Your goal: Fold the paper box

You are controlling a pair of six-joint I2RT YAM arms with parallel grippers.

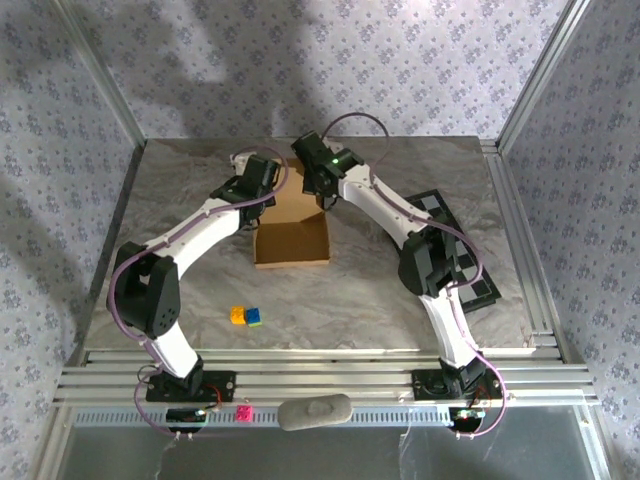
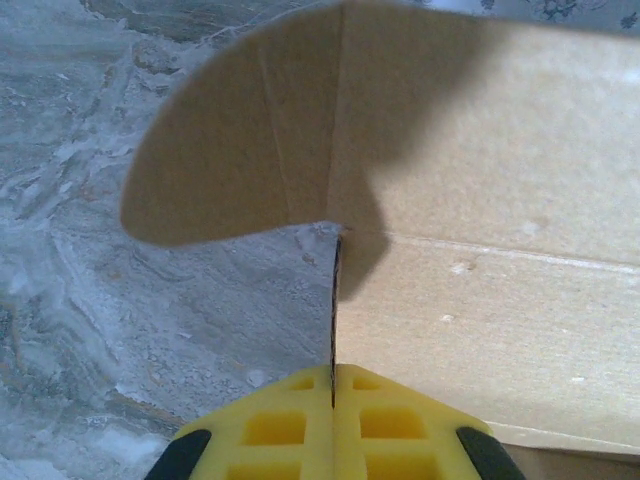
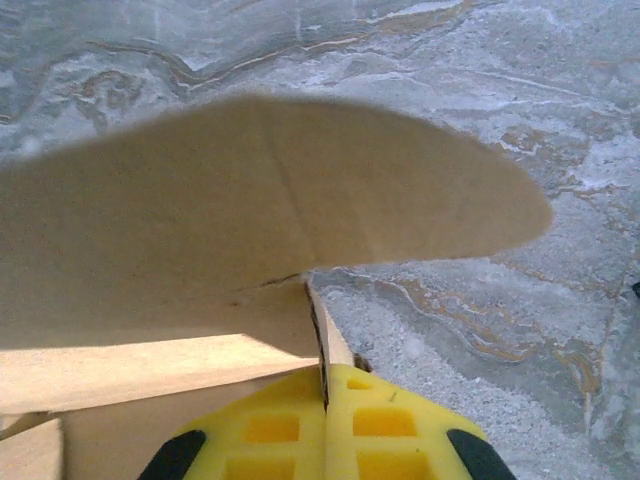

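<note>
Top view: the paper box (image 1: 292, 243) lies open-side up in the middle of the desk (image 1: 380, 300). The left gripper (image 1: 257, 200) is at the box's far-left corner and the right gripper (image 1: 321, 196) at its far-right corner.

Left wrist view: the yellow pads (image 2: 280, 425) are pinched together on a thin upright edge of the box.

Right wrist view: the pads (image 3: 385, 425) are likewise clamped on a wall edge of the box, under a rounded flap.
</note>
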